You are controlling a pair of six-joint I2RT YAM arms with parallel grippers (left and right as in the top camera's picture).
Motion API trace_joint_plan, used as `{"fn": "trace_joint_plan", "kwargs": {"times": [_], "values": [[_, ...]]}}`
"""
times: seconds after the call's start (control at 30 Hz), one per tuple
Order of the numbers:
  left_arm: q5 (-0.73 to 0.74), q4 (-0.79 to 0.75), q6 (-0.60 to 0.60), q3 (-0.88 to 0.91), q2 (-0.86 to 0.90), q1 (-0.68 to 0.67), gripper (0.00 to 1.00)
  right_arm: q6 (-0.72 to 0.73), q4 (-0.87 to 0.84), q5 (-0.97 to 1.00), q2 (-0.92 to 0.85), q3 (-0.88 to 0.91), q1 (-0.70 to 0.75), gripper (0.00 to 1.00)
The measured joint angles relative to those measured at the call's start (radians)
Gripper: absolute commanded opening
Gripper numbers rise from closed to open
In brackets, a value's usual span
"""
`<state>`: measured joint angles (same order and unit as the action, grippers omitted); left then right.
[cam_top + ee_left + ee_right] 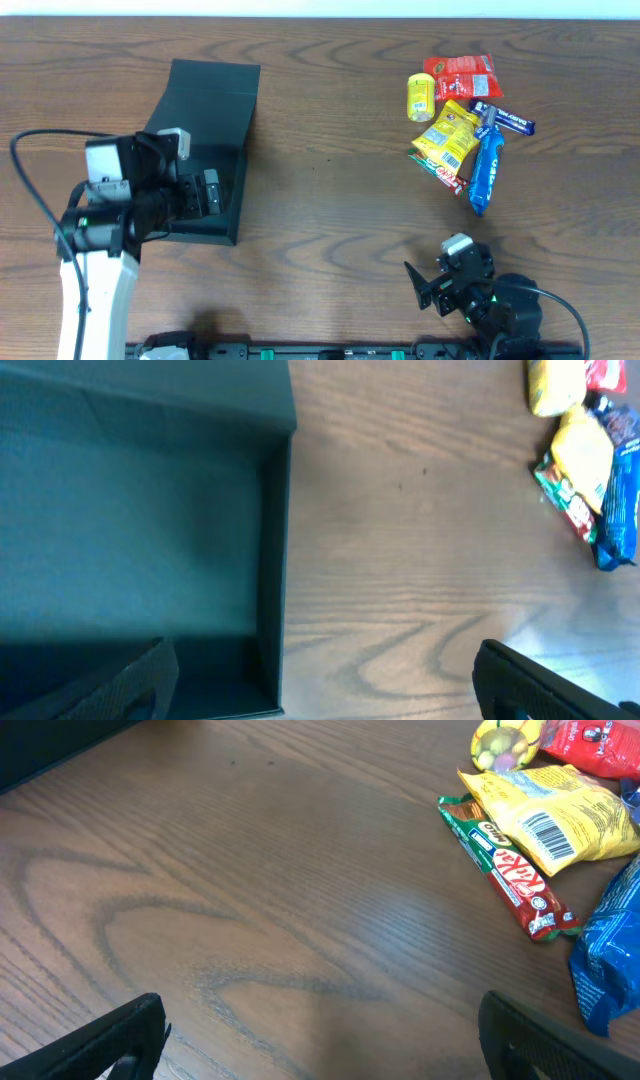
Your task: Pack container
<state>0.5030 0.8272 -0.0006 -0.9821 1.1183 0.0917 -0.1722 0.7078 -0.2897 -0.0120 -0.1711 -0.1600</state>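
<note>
The container (pixel 216 160) is sitting at about 9 o'clock on the desk (pixel 330 210). Its lid (pixel 215 85) is leaning back toward 12 o'clock, which is leaving the inside exposed from above for loading. In the left wrist view, no packet is showing in the part of the interior that can be seen.

The left gripper (pixel 205 192) is hovering over the container's 5 o'clock corner with its jaws spread wide and nothing between them. It is probably waiting there to steady the box or receive items.

The snack heap (pixel 458 125) is lying at about 2 o'clock, well apart from the container, so each piece is going to need carrying across the bare wood.

The right gripper (pixel 428 285) is resting low at about 5 o'clock, also spread wide and holding nothing. It is facing the heap, and the right wrist view shows the KitKat bar (pixel 510 875), the yellow packet (pixel 560 820) and the blue packet (pixel 610 950) ahead toward 1 o'clock. It is the nearer arm, so the first pick is likely falling to it, and the bar at the heap's edge is looking easiest to reach.
</note>
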Motion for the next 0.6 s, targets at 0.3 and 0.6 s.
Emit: {"fn": "trace_joint_plan", "kwargs": {"times": [0.3, 0.6], "values": [[-0.176, 0.002, -0.018, 0.000, 0.172, -0.139, 0.93, 0.000, 0.000, 0.000, 0.000, 0.000, 0.000, 0.99], [-0.584, -0.032, -0.154, 0.000, 0.303, -0.492, 0.90, 0.000, 0.000, 0.000, 0.000, 0.000, 0.000, 0.99]]}}
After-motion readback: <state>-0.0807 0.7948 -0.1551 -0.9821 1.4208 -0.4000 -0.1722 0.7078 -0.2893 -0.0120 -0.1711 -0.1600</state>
